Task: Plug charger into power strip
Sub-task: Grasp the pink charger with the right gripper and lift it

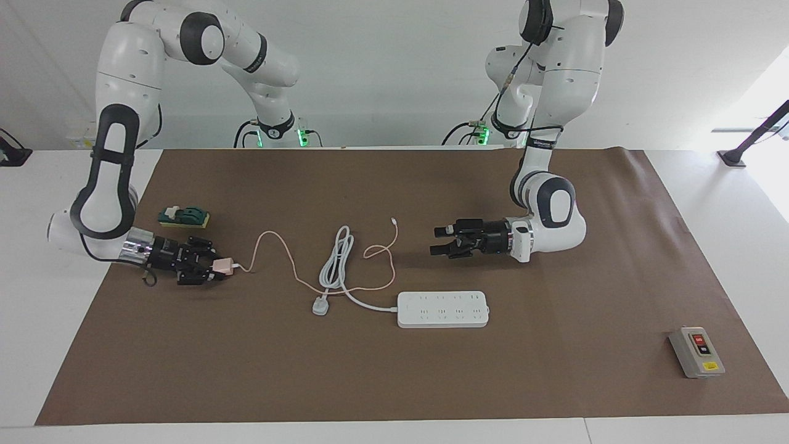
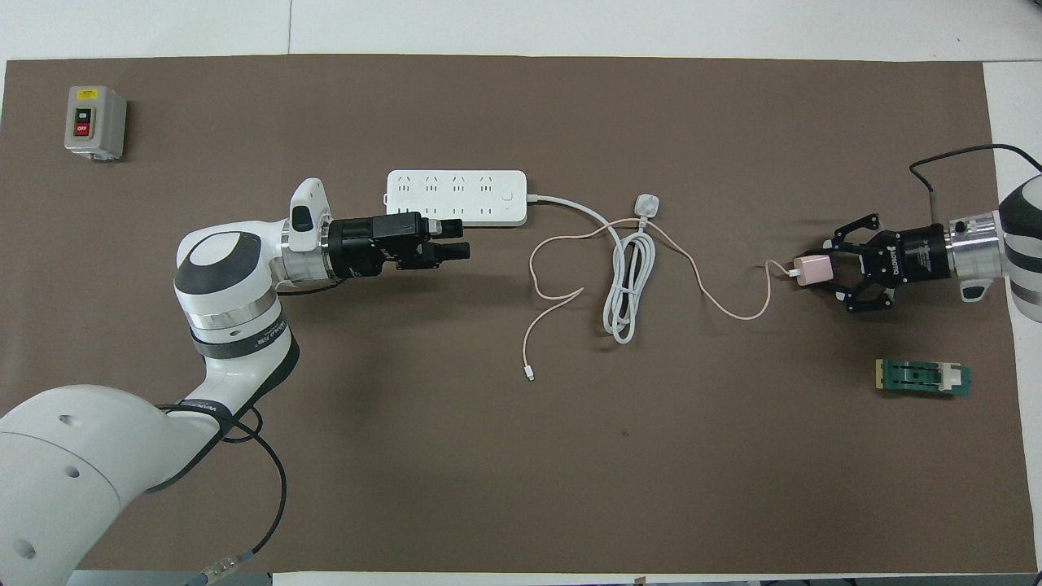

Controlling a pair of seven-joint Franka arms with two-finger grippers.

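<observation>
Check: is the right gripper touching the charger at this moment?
Touching. In the overhead view the right gripper has its fingertips closed on the pink charger; the facing view shows the same grip, no gap.

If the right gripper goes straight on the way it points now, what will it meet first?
The right gripper, shut on the charger, would probably meet the pink cable first, then the coiled white cord; height unclear.

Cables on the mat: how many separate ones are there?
2. The thin pink cable runs from the charger in the right gripper; the thick white cord lies coiled beside the power strip.
</observation>
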